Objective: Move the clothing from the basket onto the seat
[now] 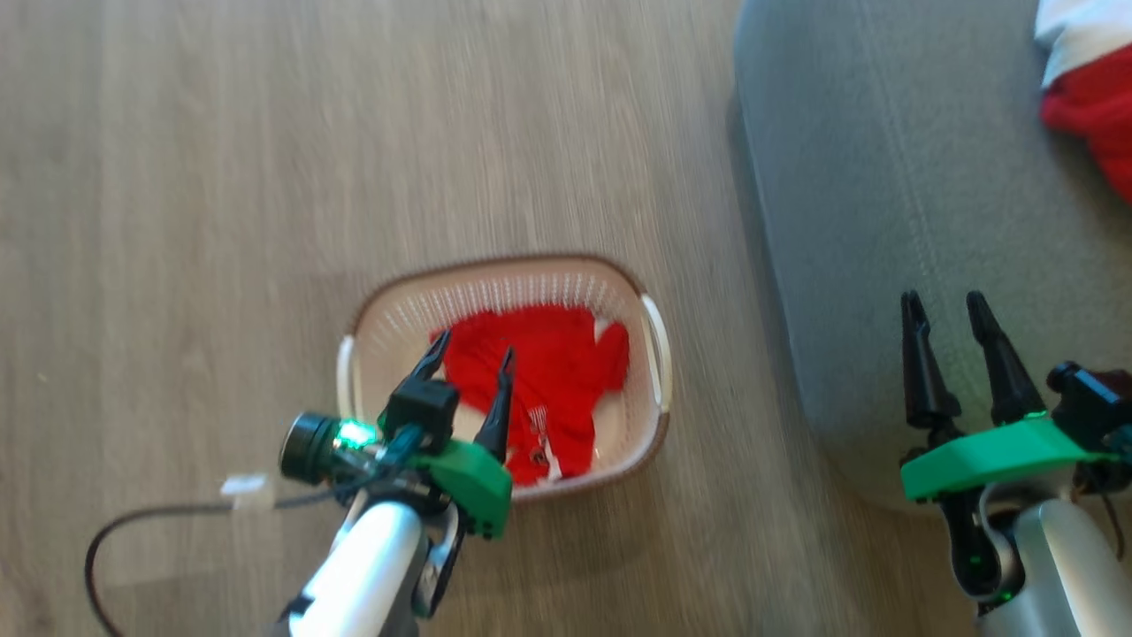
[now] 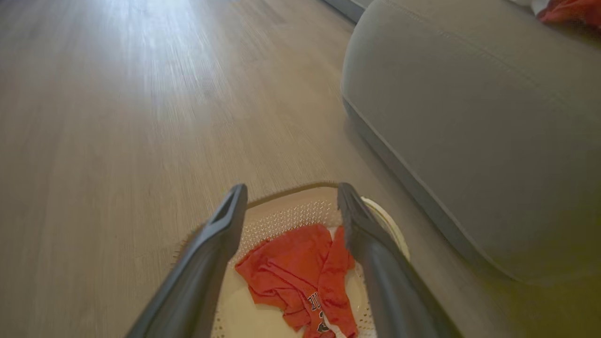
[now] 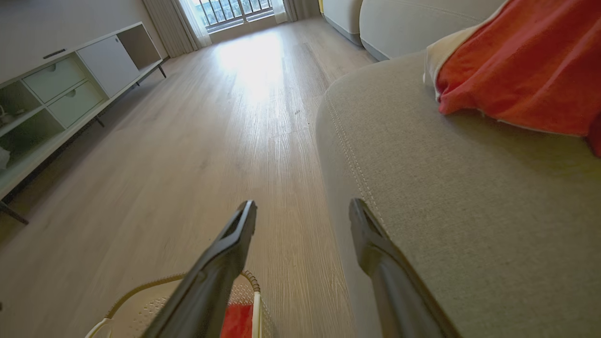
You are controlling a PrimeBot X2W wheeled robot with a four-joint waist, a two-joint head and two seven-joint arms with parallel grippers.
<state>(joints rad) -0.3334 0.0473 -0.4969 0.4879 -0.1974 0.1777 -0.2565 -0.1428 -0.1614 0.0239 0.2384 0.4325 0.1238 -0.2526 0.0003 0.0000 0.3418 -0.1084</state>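
1. Head view: the basket (image 1: 409, 305) is sitting on the wood floor (image 1: 265, 177), just beside the grey seat (image 1: 884, 177) but not touching it. A red garment (image 1: 557, 363) is lying crumpled inside the basket, with some small white print near its lower edge that's too blurry to read. The left gripper (image 1: 477, 343) is hanging over the basket with its fingers spread wide and nothing in them. The right gripper (image 1: 942, 296) is hovering over the seat's near edge, also spread and carrying nothing. A second red garment (image 1: 1092, 97) with a white panel is lying on the seat at the far right. A dark cable (image 1: 141, 518) with a white tag is looping through the air from the left gripper.

2. Left wrist view: the two fingers are framing the garment in the basket below, and no fabric is pinched between them. Dark lettering is showing on the shirt, but it's folded up and I can't make it out.

3. Right wrist view: the fingers are standing well apart and empty, one over the floor and one over the seat's stitched corner. The second garment is lying on the cushion ahead. A white low cabinet (image 3: 70, 80) is standing along the wall, and a curtained window (image 3: 225, 9) is glowing at the far end.
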